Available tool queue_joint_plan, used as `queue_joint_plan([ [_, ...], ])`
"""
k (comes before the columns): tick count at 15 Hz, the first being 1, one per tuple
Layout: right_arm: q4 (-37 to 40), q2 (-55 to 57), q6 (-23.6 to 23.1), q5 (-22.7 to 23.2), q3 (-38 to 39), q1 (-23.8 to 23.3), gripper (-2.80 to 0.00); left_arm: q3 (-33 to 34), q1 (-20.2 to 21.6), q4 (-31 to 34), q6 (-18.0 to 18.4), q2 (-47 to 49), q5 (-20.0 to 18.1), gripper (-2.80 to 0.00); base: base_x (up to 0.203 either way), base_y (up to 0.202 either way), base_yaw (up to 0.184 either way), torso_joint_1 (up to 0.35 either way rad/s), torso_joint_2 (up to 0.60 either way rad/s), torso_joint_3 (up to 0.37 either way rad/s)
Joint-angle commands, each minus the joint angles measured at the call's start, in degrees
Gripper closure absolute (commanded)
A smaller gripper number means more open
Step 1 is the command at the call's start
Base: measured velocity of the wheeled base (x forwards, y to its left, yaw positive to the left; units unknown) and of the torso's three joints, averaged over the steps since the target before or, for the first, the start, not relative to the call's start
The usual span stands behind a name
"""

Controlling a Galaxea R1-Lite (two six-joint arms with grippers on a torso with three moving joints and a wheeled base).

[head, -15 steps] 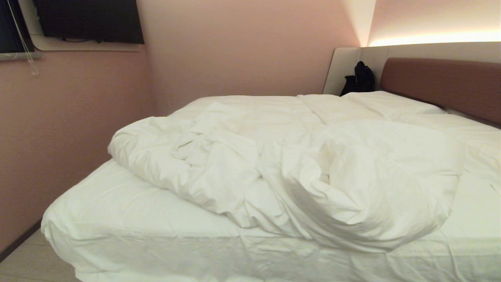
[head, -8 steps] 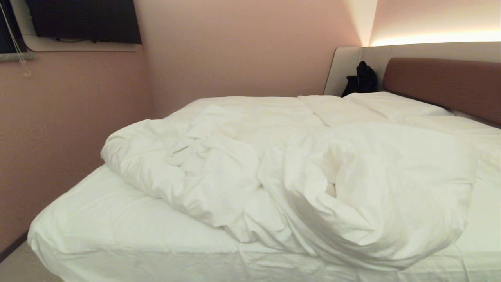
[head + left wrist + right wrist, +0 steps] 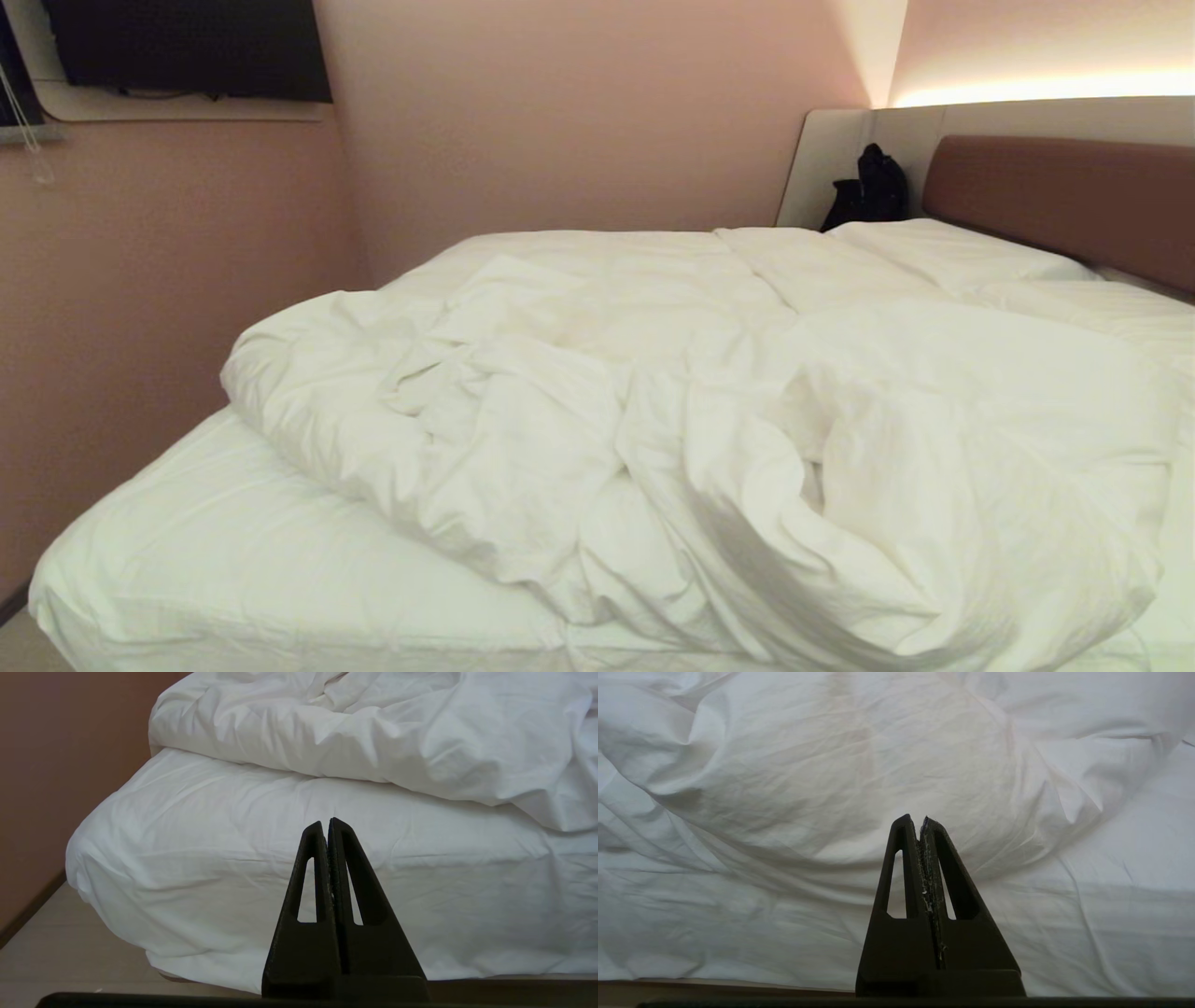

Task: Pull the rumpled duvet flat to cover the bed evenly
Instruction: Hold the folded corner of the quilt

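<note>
- While I face its foot end, the bed (image 3: 233,569) fills most of what I see, its white mattress sheet (image 3: 261,826) bare and lightly wrinkled along the near edge, its brown headboard (image 3: 1055,196) far off on my right
- across the middle of the mattress the duvet (image 3: 653,420) lies bunched in a thick, creased heap, pulled back from the foot so a strip of sheet shows in front of it; its near right part bulges up in a puffy fold that reaches down close to the mattress edge
- beyond the heap, two white pillows (image 3: 952,252) lie flat against the headboard
- a black bag (image 3: 868,191) stands in the far corner beside the headboard panel
- a dark screen (image 3: 187,47) hangs on the pink wall at my upper left
- my left gripper (image 3: 327,823) hangs before the bed's near left corner, fingers pressed together, holding nothing
- my right gripper (image 3: 915,820) points at the duvet's bulging fold, fingers likewise pressed together and empty, clear of the cloth
</note>
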Motion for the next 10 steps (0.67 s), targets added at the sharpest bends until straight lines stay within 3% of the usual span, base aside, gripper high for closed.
queue_joint_plan([
  [1, -0.02, -0.02, -0.05, 0.02, 0.0, 0.03, 0.0, 0.0, 0.02, -0.03, 0.13, 0.0, 0.12, 0.0, 0.0, 0.0, 0.0, 0.0, 0.0, 0.0],
  [4, -0.02, -0.02, -0.05, -0.07, 0.0, 0.03, 0.0, -3.0, 0.02, 0.11, -1.68, 0.0, -0.54, 0.0, 0.0, 0.0, 0.0, 0.0, 0.0, 0.0],
  [7, -0.02, -0.02, -0.05, -0.07, 0.0, 0.03, 0.0, -11.17, 0.01, 3.94, -4.51, 3.12, -3.7, 0.0, 0.0, 0.0, 0.0, 0.0, 0.0, 0.0],
  [10, -0.02, -0.02, -0.05, 0.02, 0.0, 0.03, 0.0, -18.62, -0.15, 6.36, -8.94, 17.62, -7.14, 0.0, 0.0, 0.0, 0.0, 0.0, 0.0, 0.0],
])
